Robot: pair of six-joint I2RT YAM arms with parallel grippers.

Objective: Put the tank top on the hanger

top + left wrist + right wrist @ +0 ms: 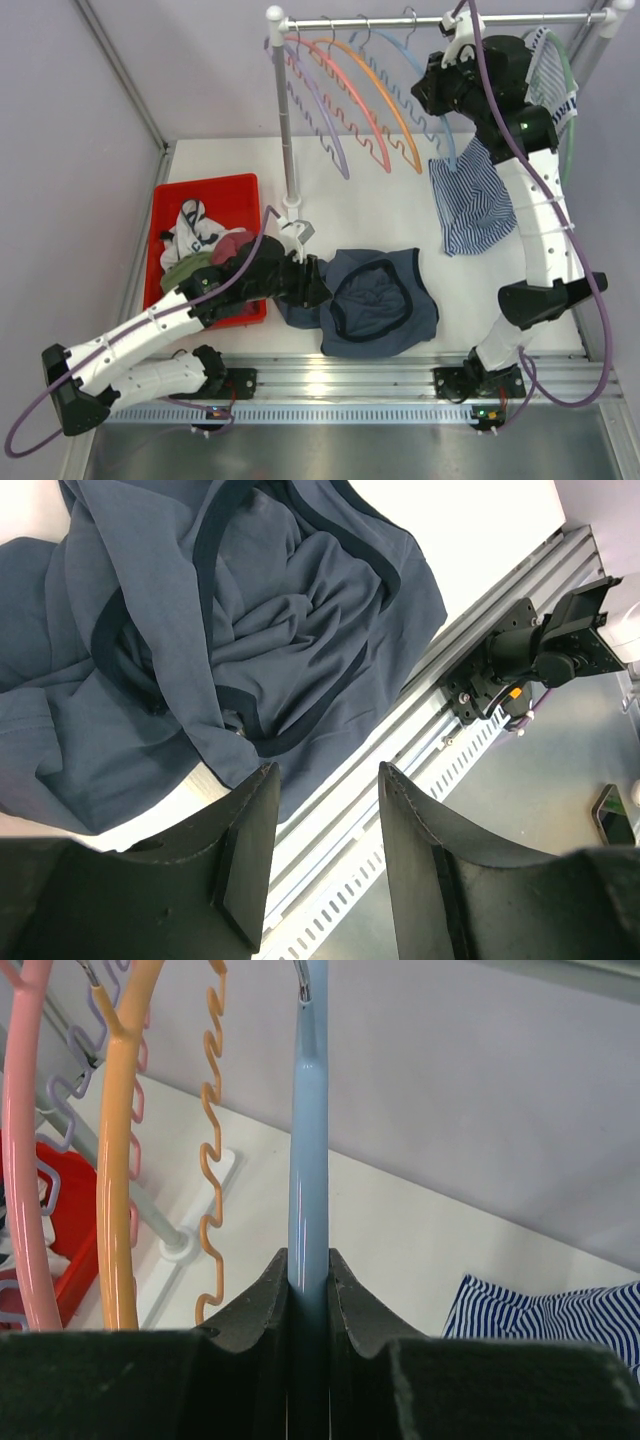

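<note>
You see the tank top [300, 600] slate-blue with navy trim; the hanger [308, 1160] plain light blue; orange hanger [122, 1160]; pink hanger [18, 1160]; striped top [475, 205] blue-and-white; bin [215, 193] red.

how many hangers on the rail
5: purple hanger, pink hanger, orange hanger, light-blue hanger in a row from the left; green hanger at the right end. The right arm may hide more.

readable text: none | labels/brands: none legible | numbers: none | signs: none in any view
</note>
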